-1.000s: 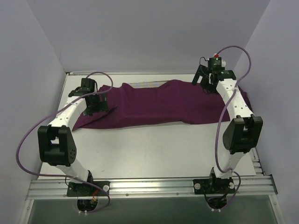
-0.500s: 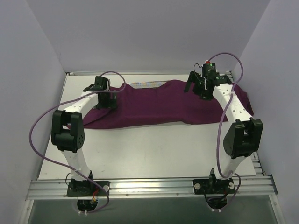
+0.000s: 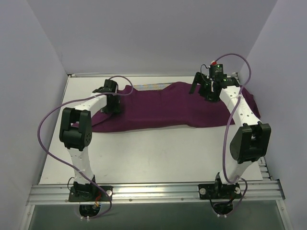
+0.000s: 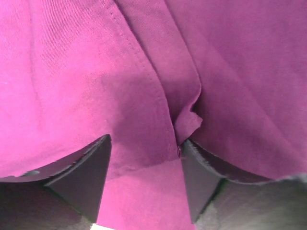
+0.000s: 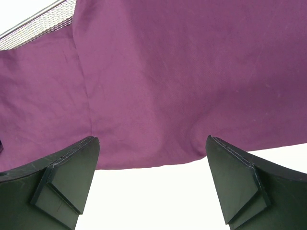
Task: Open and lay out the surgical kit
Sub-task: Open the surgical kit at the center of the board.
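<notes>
The surgical kit lies across the far half of the table under its dark purple cloth wrap (image 3: 168, 108). A strip of the wire-mesh tray (image 3: 149, 86) shows at the cloth's far edge, and again as the wire-mesh tray (image 5: 38, 24) in the right wrist view. My left gripper (image 3: 114, 106) is down on the wrap's left part. In its wrist view the left gripper (image 4: 146, 143) stands open astride a hemmed fold of cloth (image 4: 184, 120), whose edge touches the right finger. My right gripper (image 3: 199, 88) hovers over the wrap's far right; the right gripper (image 5: 152, 143) is wide open and empty, by the cloth's edge (image 5: 158, 165).
White tabletop (image 3: 158, 153) stretches from the cloth to the arm bases. Purple-grey walls close in on the left, the back and the right. A metal rail (image 3: 153, 191) runs along the near edge.
My left gripper has moved right and farther onto the cloth, and its jaws have narrowed. My right gripper shifted slightly left, then stayed still.
</notes>
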`<state>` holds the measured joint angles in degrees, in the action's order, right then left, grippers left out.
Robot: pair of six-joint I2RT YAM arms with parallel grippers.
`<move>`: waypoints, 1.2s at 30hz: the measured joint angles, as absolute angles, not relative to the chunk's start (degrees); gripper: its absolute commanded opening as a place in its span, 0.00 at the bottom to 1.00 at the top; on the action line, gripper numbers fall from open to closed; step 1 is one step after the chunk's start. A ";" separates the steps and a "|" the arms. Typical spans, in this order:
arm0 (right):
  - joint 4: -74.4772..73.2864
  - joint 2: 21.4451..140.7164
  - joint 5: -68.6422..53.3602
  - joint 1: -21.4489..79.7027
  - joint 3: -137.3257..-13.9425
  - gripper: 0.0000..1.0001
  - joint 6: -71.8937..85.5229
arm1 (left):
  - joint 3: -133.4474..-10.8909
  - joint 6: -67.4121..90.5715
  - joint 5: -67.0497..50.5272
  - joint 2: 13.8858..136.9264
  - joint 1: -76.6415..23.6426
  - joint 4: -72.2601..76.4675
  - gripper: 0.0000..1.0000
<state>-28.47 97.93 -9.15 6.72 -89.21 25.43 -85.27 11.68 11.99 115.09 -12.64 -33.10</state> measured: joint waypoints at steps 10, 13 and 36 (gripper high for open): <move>-28.42 97.95 -9.47 6.83 -89.21 0.99 25.50 | -89.23 8.99 14.66 115.52 -11.46 -34.74 0.02; -28.25 98.21 -9.67 7.03 -89.23 0.99 25.76 | -94.15 6.33 17.65 115.52 -9.17 -36.32 0.02; -26.09 110.45 -4.29 10.15 -101.32 1.00 32.99 | -125.29 3.36 32.21 123.90 -2.72 -46.72 0.94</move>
<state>-26.09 110.45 -4.29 10.15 -101.32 32.99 -125.29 3.36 32.21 123.90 -2.72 -46.72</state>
